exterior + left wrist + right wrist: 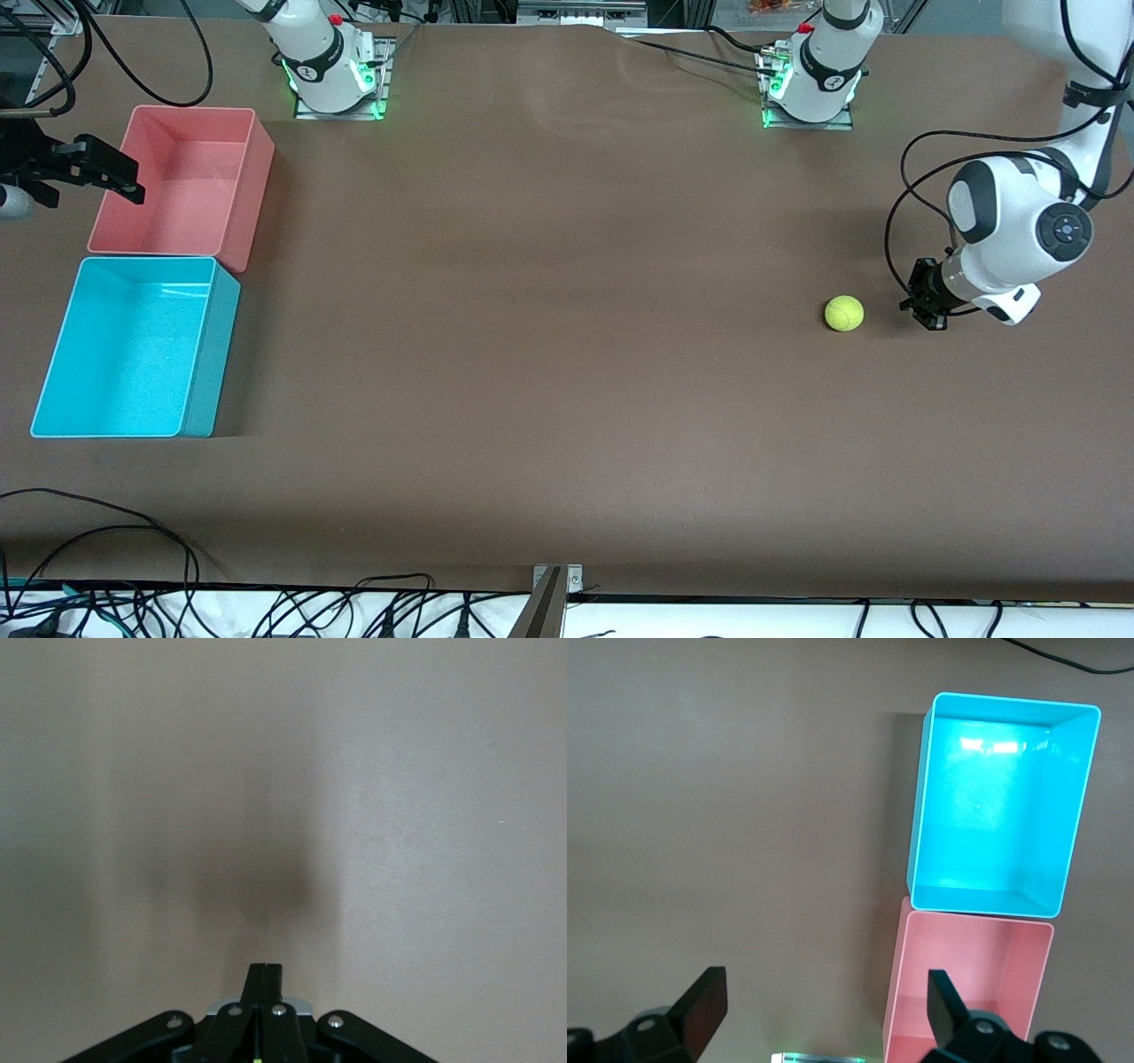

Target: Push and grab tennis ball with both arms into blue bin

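Tennis ball (844, 313): I see it on the bare bench (549, 354), toward the left arm's end, well apart from both bins.
Left pincer (921, 307): low at the bench just beside the ball, not touching it; fingers (264, 985) pressed together, holding nothing.
Right pincer (106, 173): I have it up over the pink bin (182, 182), fingers (943, 1001) spread wide, empty.
Blue bin (133, 347): touching the pink bin, nearer the front camera, at the right arm's end.
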Tool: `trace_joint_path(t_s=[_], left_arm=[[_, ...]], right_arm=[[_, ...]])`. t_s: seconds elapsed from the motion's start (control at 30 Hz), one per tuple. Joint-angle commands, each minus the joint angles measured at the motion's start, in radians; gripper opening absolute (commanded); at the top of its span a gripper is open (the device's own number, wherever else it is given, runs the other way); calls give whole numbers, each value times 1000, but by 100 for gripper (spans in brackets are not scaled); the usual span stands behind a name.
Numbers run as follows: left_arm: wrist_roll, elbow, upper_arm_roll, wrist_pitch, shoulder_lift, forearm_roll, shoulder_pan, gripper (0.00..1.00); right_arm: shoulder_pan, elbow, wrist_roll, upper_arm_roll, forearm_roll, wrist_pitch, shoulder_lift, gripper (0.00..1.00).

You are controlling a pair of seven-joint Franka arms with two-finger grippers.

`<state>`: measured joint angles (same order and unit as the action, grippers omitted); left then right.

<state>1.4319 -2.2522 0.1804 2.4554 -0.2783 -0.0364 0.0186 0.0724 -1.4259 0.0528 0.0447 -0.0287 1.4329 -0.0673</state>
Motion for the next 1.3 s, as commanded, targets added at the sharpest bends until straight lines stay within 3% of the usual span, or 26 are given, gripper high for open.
trace_joint_path(t_s=[0.0, 0.93, 1.27], left_arm=[[12, -29, -9, 71, -25, -8, 7, 0], [28, -35, -49, 106, -67, -5, -8, 0], [-51, -26, -48, 106, -65, 161, -164, 0]], right_arm=[[1, 18, 13, -2, -13, -15, 3, 100], [3, 18, 13, 0, -13, -15, 3, 100], [3, 18, 15, 1, -11, -15, 3, 100]])
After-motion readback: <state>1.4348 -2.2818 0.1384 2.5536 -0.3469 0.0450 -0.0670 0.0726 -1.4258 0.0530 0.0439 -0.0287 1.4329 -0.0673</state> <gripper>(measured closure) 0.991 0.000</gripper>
